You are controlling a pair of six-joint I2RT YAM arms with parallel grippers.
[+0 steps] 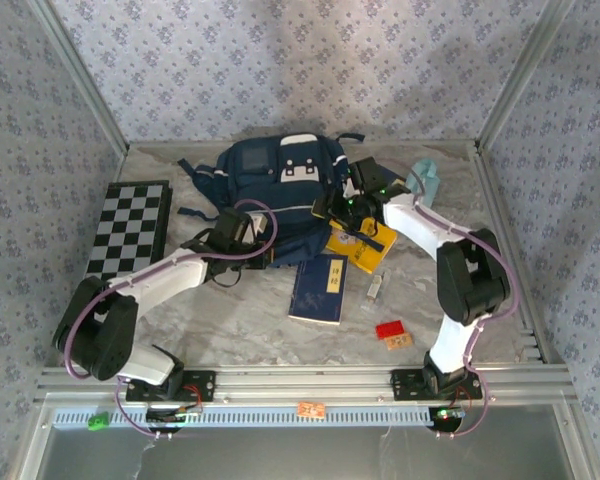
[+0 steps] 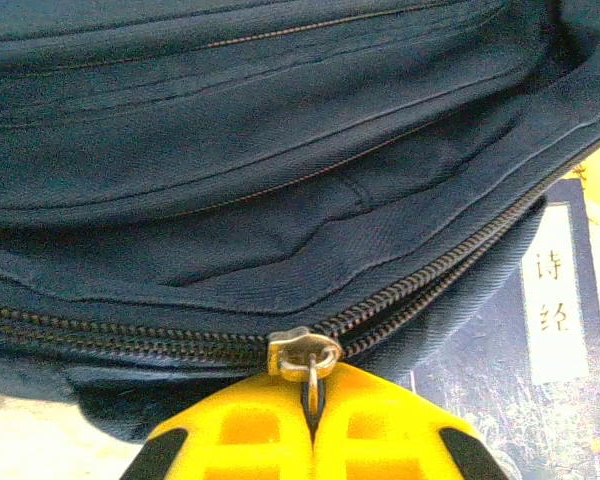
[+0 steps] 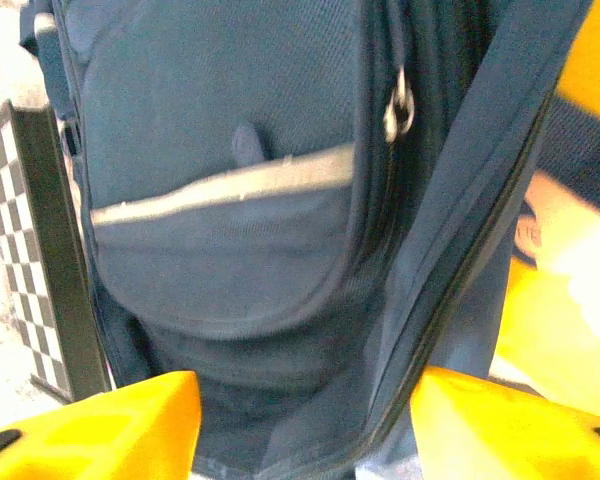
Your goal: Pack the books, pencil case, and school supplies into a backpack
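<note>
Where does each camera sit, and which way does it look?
Top external: above and behind, looking down on the marbled table; both arms show.
Left wrist: on the left arm, facing the large navy fabric backpack's zipper; yellow jaws closed on its metal zipper pull.
Right wrist: on the right arm, facing the backpack; yellow jaws apart.
Shared: top and right wrist catch the black-and-white checkered board.

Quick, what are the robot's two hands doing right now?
The left gripper is shut on the zipper pull of the backpack.
The right gripper is open, with backpack fabric between its jaws.
</note>
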